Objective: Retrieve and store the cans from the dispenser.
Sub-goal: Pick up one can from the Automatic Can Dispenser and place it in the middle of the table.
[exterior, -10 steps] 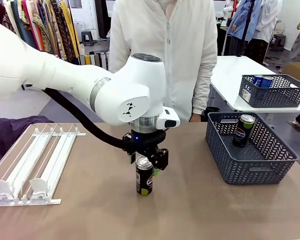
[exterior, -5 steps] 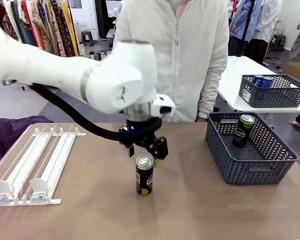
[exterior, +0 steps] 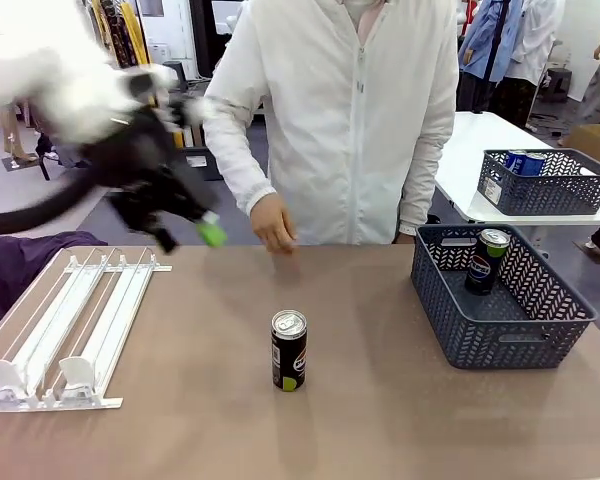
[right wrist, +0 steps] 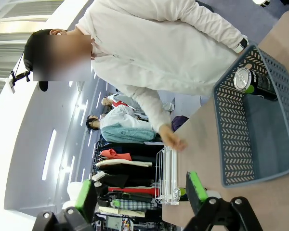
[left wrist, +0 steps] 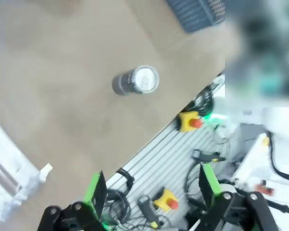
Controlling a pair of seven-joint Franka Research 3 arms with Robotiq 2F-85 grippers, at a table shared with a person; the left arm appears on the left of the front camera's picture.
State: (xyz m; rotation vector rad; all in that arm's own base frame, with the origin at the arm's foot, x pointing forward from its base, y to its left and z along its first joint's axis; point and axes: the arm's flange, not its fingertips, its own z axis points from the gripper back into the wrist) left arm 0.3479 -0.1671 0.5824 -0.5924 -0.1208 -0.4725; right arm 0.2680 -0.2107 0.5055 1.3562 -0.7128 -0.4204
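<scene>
A black can (exterior: 289, 350) with a silver top stands upright alone at the table's middle. It appears from above as the can (left wrist: 135, 81) in the left wrist view. My left gripper (exterior: 188, 238) is open and blurred with motion, high above the table's left, over the far end of the dispenser (exterior: 60, 330). Its lanes hold no cans. The open left gripper (left wrist: 151, 187) has nothing between its green fingers. My right gripper (right wrist: 142, 192) is open and holds nothing. One can leans in the grey basket (exterior: 500, 335) at right.
A person in a white shirt stands at the far side, one hand (exterior: 273, 228) low over the table's far edge behind the can. A second mesh basket (exterior: 545, 190) holding two blue cans sits on a white table at back right. Purple cloth (exterior: 20, 265) lies at far left.
My left gripper opened off the black can, rose, and swung left toward the dispenser. The can stays upright. The person's hand came forward over the table's far edge.
</scene>
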